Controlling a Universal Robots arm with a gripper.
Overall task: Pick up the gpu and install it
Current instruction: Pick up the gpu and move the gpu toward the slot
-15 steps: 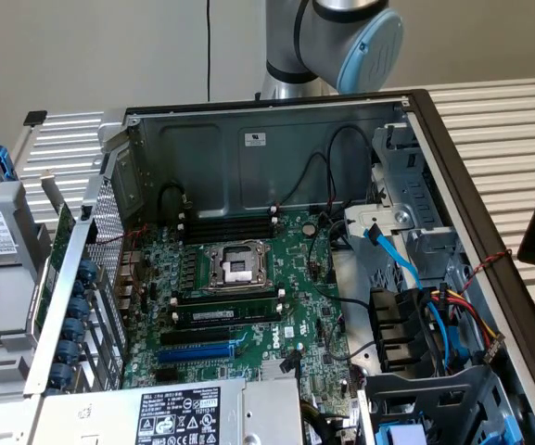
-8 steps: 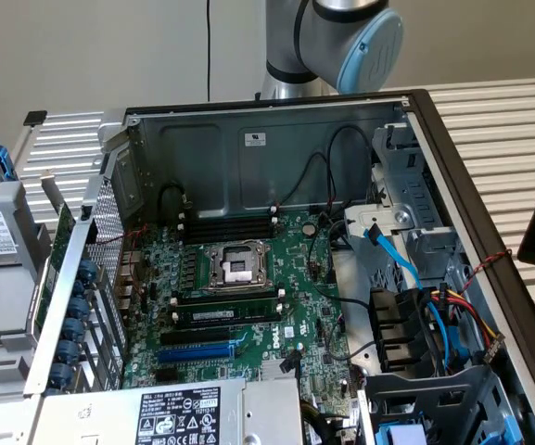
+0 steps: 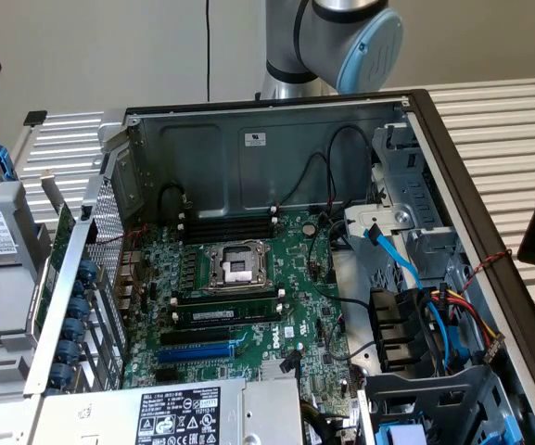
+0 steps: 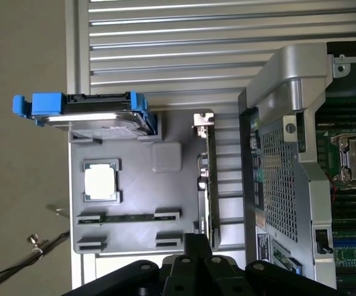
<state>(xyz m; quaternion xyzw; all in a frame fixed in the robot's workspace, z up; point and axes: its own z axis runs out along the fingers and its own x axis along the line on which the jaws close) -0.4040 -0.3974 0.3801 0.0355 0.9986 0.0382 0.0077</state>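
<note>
The gpu [image 4: 211, 185] stands on edge in a slot of the grey parts tray [image 4: 134, 185], seen edge-on as a thin green card with its silver bracket [image 4: 202, 121] at one end. In the exterior view the gpu [image 3: 62, 248] is a green strip just outside the case's perforated wall, on the exterior view's left. My gripper [image 4: 195, 242] is a black mass with its jaws together and nothing between them. Its tip hovers well above the tray, in the wrist view beside the end of the gpu away from the bracket. The motherboard [image 3: 248, 278] lies open inside the case, with a blue slot [image 3: 197, 352].
The tray also holds a hard drive in a blue carrier [image 4: 85, 111], a processor [image 4: 100, 182] and a thin memory stick [image 4: 128, 217]. The case's wall [image 4: 282, 185] rises close beside the gpu. Cables [image 3: 415, 278] and drive cages crowd the case on the exterior view's right.
</note>
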